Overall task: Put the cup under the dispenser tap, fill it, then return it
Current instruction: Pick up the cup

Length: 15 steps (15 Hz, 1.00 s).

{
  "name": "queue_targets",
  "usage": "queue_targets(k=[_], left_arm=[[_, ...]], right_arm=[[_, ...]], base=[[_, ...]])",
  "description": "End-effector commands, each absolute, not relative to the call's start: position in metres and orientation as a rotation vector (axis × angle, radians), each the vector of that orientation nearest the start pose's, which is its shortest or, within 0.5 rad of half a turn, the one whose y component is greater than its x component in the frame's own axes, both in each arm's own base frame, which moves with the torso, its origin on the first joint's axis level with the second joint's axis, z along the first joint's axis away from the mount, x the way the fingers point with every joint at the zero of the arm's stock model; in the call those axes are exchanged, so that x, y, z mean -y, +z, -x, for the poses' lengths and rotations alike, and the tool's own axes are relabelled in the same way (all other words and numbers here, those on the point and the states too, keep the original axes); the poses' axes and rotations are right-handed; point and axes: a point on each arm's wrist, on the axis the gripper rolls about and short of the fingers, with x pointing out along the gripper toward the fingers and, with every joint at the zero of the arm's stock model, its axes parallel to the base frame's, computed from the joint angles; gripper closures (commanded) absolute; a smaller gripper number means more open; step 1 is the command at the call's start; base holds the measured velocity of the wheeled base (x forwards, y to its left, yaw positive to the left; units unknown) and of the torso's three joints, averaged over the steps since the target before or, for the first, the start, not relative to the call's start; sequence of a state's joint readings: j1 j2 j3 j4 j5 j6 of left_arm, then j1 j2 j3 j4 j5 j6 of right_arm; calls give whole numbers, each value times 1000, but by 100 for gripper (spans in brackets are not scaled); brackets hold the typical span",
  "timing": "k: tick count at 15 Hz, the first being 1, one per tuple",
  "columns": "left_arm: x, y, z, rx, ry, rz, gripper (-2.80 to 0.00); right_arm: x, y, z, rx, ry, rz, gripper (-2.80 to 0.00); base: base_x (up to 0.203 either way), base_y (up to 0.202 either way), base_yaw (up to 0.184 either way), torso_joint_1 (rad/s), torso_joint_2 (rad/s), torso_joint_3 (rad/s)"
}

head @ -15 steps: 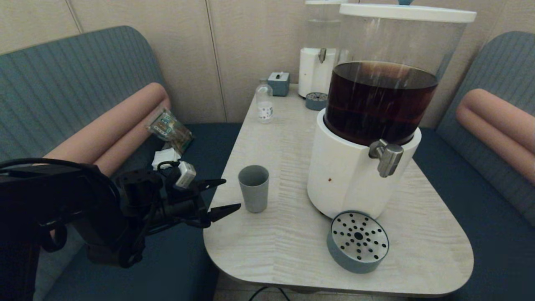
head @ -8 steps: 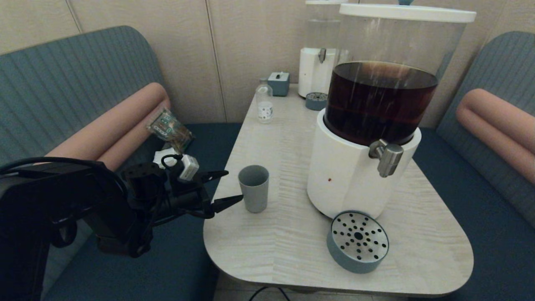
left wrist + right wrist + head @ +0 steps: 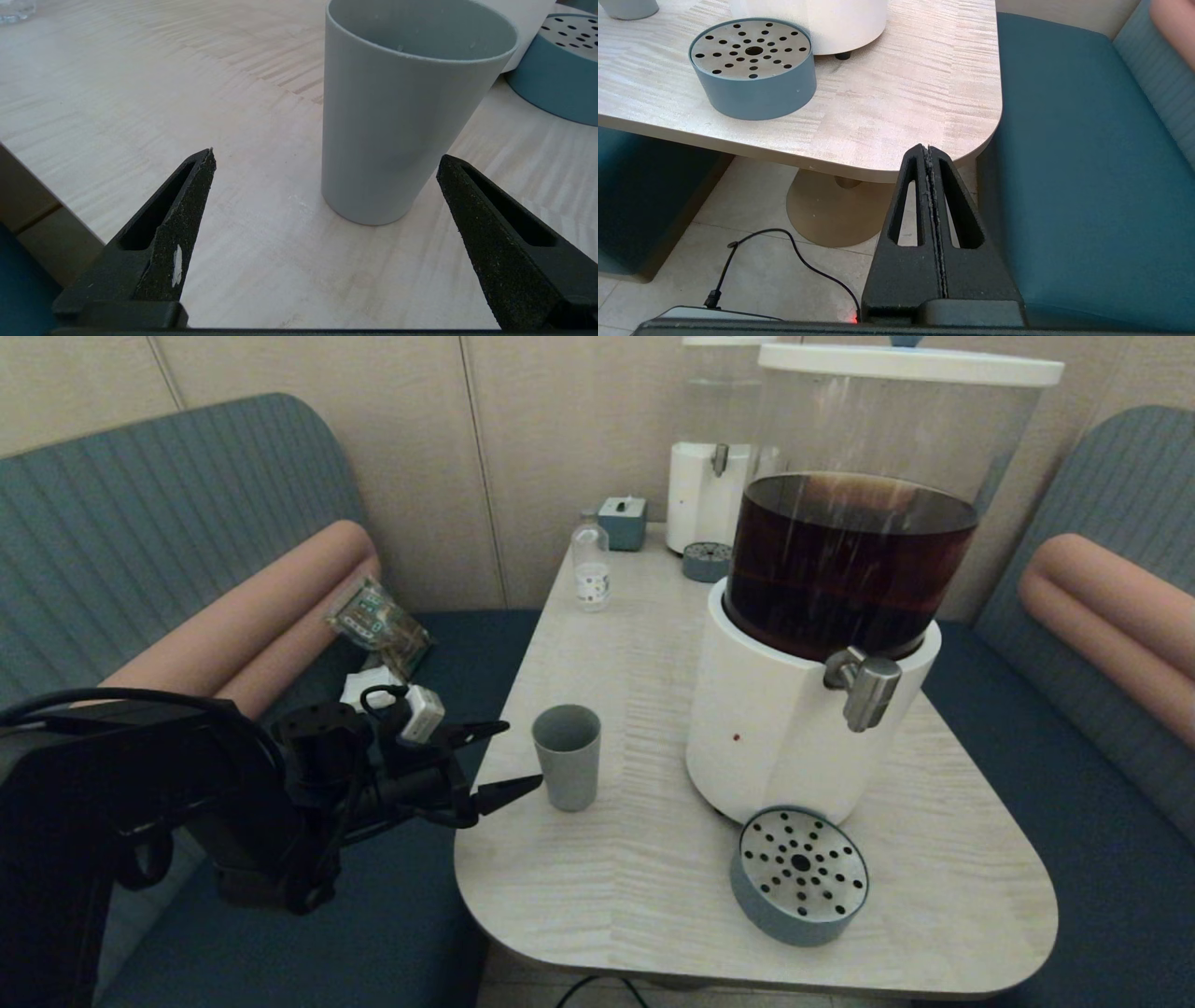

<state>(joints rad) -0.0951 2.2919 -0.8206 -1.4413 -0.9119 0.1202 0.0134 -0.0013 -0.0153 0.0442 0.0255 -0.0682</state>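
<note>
The grey-green cup [image 3: 567, 756] [image 3: 397, 116] stands upright and empty on the table's left side. My left gripper [image 3: 509, 758] [image 3: 327, 158] is open just left of it at the table's edge; the cup sits a little beyond the fingertips and touches neither. The steel dispenser tap [image 3: 866, 687] juts from the white base of the dark-drink dispenser [image 3: 794, 728], to the cup's right. Below the tap's side lies a blue drip tray [image 3: 799, 875] [image 3: 753, 70]. My right gripper [image 3: 928, 150] is shut on nothing, parked low beyond the table's near right corner; the head view does not show it.
At the table's back stand a small clear bottle [image 3: 590, 567], a small blue box [image 3: 623, 522], a clear-liquid dispenser [image 3: 709, 457] and a second small drip tray [image 3: 707, 561]. Teal benches flank the table [image 3: 635, 859]. A snack packet [image 3: 378, 625] lies on the left bench. A cable [image 3: 784, 252] crosses the floor.
My left gripper has moved a short way right toward the cup over the last second, then nearly stopped. The cup has stayed put.
</note>
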Motion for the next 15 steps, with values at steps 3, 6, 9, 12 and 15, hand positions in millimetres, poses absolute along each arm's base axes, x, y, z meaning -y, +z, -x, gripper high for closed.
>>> queue_targets(k=[3,6,9,12,15], left_arm=[[54,60,-380,46,-1009,-104,-280],[54,61,-380,50,-1006,-106,-280],[54,62,-380,51,-1007,-103,-280],[54,63,-380,51,-1006,-96,-280],[54,63,-379,49,-1007,-95,-280]], right_arm=[[0,75,24,-23,41,69,0],[0,75,24,-23,41,69,0],[0,75,24,-23,41,69,0],[0,75,24,-23,41,69,0],[0,75,24,-23,41,69,0]], base=[[0,0,0,0,0,0],[0,0,0,0,0,0],[0,0,0,0,0,0],[0,0,0,0,0,0],[0,0,0,0,0,0]])
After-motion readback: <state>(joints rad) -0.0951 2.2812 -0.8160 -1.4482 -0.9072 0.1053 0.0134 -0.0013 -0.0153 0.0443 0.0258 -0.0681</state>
